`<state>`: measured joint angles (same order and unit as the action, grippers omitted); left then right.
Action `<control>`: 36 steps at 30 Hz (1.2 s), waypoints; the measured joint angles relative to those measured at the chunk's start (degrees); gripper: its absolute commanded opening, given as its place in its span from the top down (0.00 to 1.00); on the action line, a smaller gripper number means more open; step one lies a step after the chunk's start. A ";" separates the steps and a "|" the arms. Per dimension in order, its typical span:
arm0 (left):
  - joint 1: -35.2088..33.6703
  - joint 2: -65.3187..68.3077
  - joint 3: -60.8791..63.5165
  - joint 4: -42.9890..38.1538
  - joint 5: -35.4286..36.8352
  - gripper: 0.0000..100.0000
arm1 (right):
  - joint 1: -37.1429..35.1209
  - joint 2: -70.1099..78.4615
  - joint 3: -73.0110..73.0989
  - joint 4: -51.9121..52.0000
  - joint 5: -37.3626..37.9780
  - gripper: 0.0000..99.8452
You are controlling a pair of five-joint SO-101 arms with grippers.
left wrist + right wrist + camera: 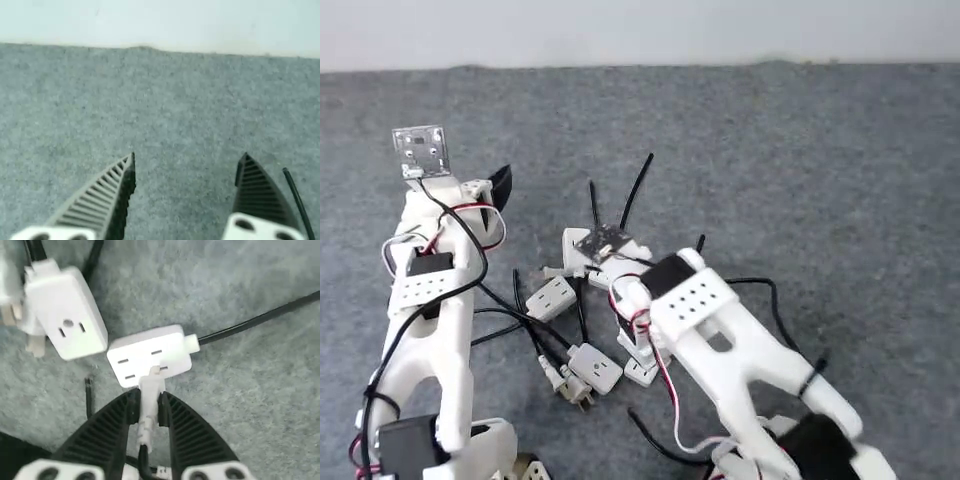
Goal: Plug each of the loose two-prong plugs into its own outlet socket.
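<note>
The small white two-prong plug [151, 382] sat pinched in the right tool [148, 395], its tip touching the face of the white two-socket outlet block [150, 355] on the grey felt bench [260, 405]. Nothing braced that block, so a push would likely slide it away or skew the prongs off the slots. The left tool [188, 156] hung wide apart, well away.

I see a speckled grey carpet [800, 150] under everything, and a plain pale wall [620, 30] behind it. The left arm [430, 330] and right arm [740, 350] are white, threaded with red, black and white wires [660, 365]. The left gripper [189, 165] shows dark fingers [107, 192] with a ribbed pattern. The right gripper [149, 400] has matte black fingers. The plug [150, 385], one outlet socket [150, 357] and the other socket [67, 315] are white, and the cord [260, 317] is black.
</note>
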<state>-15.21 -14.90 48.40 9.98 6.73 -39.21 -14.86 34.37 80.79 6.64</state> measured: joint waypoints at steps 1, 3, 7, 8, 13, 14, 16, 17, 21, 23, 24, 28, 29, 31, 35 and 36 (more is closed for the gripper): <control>0.00 0.00 0.18 -0.35 0.00 0.69 | 0.09 1.41 -0.79 0.00 1.32 0.99; 0.00 0.00 0.26 -0.70 0.00 0.69 | 0.18 3.43 -2.29 0.00 4.31 0.99; 0.00 0.00 0.26 -0.79 0.00 0.69 | 0.26 5.80 -5.19 1.67 11.25 0.99; 0.00 0.00 0.26 -0.79 0.00 0.69 | 0.26 6.07 -5.71 2.02 12.92 0.99; 0.00 0.00 0.26 -0.79 0.00 0.69 | 0.00 6.95 -7.21 3.60 17.32 0.99; 0.00 0.00 0.26 -0.79 0.00 0.69 | 0.00 6.95 -7.21 3.78 17.58 0.99; 0.00 0.00 0.26 -0.79 0.00 0.69 | 0.00 6.95 -7.21 3.78 17.76 0.99; 0.00 0.00 0.26 -0.79 0.00 0.69 | 0.00 6.95 -7.56 3.96 17.76 0.99; 0.00 0.00 0.26 -0.79 0.00 0.69 | 0.00 6.95 -10.81 3.87 17.85 0.99; 0.00 0.00 0.26 -0.79 0.00 0.69 | 0.00 6.95 -11.87 3.87 17.85 0.99; 0.00 0.00 0.26 -0.79 0.00 0.69 | 0.00 6.95 -12.04 3.87 17.85 0.99; 0.00 0.00 0.26 -0.79 0.00 0.69 | 0.00 7.21 -12.22 3.96 17.85 0.99; 0.00 0.00 0.26 -0.79 0.00 0.69 | 0.00 7.30 -12.22 3.96 17.85 0.99; 0.00 0.00 0.26 -0.79 0.00 0.69 | 0.09 7.30 -12.22 3.96 17.85 0.99; 0.00 0.00 0.26 -0.79 0.00 0.69 | 0.00 7.30 -12.04 4.04 17.85 0.99; 0.00 0.00 0.26 -0.79 0.00 0.69 | 0.00 7.30 -12.04 4.04 17.85 0.99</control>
<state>-15.21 -14.90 48.66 9.19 6.73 -39.21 -7.56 22.33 84.84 24.48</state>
